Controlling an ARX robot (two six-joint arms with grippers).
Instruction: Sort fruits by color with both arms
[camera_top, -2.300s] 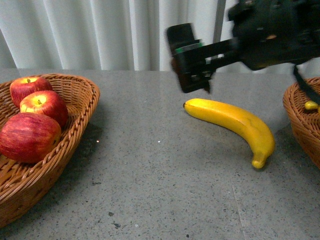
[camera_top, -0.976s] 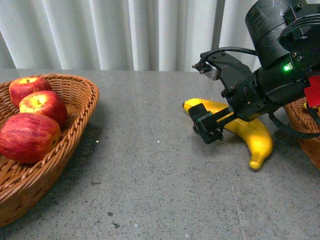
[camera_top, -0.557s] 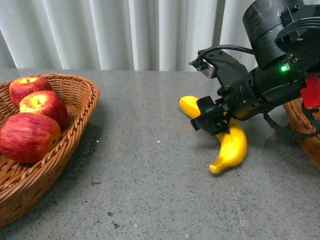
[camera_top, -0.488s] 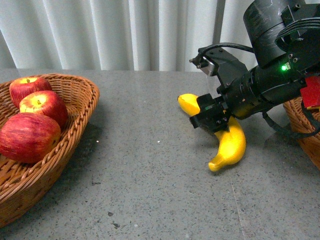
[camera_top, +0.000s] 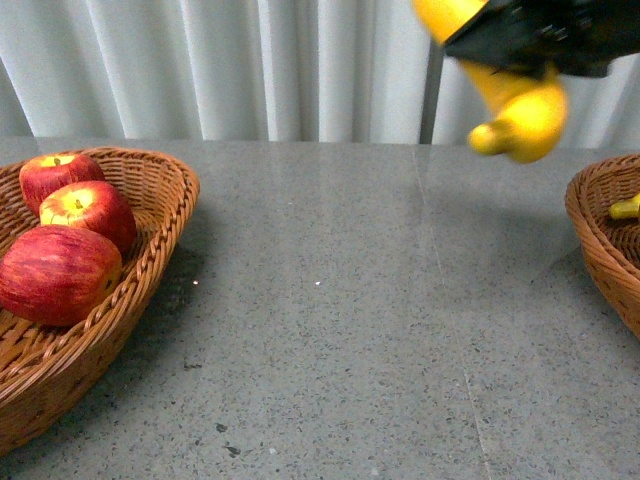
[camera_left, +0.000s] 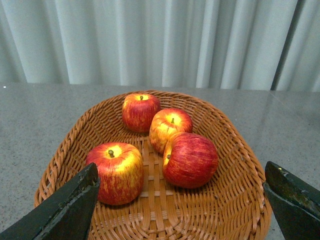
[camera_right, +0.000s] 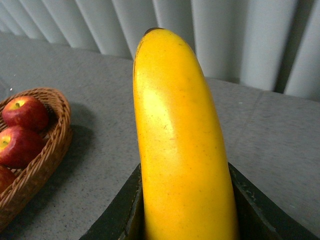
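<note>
My right gripper (camera_right: 185, 210) is clamping the banana (camera_top: 520, 105) and holding it high above the table's (camera_top: 330, 300) far right edge. My left gripper (camera_left: 180, 200) is hanging with fingers spread over the left basket (camera_left: 235, 200) holding four apples (camera_left: 190, 159). The table's middle is lying bare between the left basket and the right basket (camera_top: 600, 240).

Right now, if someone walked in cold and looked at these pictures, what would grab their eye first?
Probably the bright yellow banana held high in the air by the right gripper, at the top right of the front view, above the grey table. Next would be the glossy red apples, four of them nestled in the left wicker basket, with the open left gripper hanging in front of it.
</note>
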